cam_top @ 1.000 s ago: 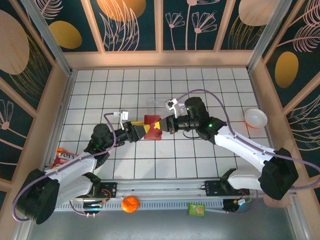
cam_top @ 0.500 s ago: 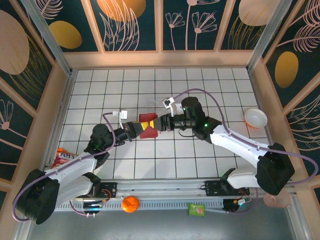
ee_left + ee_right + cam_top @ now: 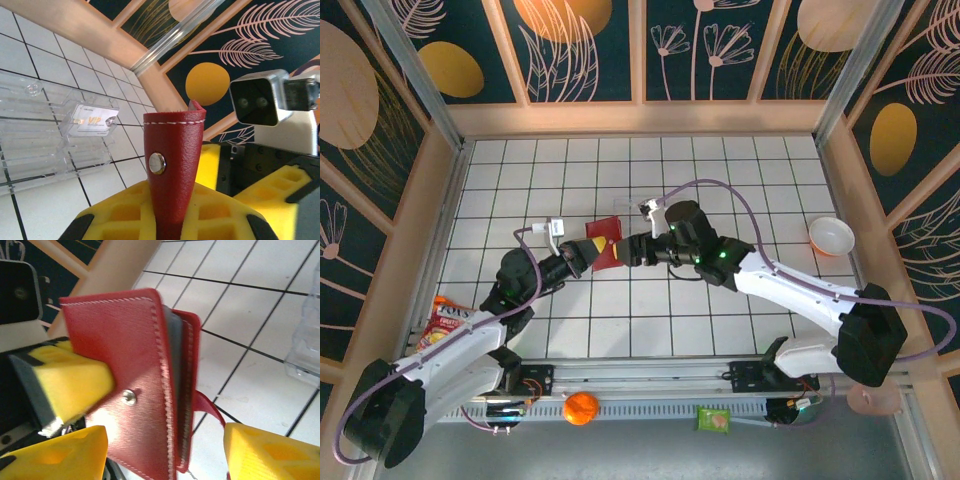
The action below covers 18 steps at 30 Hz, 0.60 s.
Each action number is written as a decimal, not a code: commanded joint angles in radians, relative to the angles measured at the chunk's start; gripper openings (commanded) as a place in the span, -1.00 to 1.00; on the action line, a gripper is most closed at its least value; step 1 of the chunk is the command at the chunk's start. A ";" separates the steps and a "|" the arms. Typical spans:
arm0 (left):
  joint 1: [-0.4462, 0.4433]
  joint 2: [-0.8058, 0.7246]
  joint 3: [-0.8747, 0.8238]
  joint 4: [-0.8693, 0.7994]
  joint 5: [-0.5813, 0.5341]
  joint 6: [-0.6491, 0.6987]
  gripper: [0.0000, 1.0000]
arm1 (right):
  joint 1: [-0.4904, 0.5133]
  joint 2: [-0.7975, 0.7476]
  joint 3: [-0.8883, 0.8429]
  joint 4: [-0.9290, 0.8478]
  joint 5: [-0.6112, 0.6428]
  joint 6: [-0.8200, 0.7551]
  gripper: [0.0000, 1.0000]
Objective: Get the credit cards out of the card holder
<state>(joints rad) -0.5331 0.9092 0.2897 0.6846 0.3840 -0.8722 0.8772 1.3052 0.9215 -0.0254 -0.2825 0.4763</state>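
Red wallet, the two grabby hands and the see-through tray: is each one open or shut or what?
card holder: held up, folded but gaping a little
snap tab: undone, hanging loose
left gripper: shut on the card holder
right gripper: open, one finger each side of the card holder
clear tray: lying flat on the table

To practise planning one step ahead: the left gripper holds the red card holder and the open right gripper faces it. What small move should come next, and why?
Probably close the right gripper on one flap's edge and peel it open. The left gripper clamps the card holder, its snap tab hangs undone, and it gapes only slightly.
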 commanded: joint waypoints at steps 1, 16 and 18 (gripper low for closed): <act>0.001 -0.019 0.034 0.043 0.019 0.020 -1.00 | -0.002 -0.021 -0.024 -0.036 0.063 -0.016 0.28; 0.000 -0.040 0.032 0.040 0.033 0.029 -1.00 | -0.069 -0.107 -0.130 0.098 -0.141 -0.013 0.11; 0.001 -0.034 0.036 0.043 0.035 0.027 -1.00 | -0.056 -0.106 -0.127 0.113 -0.141 -0.014 0.15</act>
<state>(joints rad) -0.5331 0.8833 0.2935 0.6765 0.4015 -0.8539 0.8062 1.2129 0.8043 0.0254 -0.3866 0.4713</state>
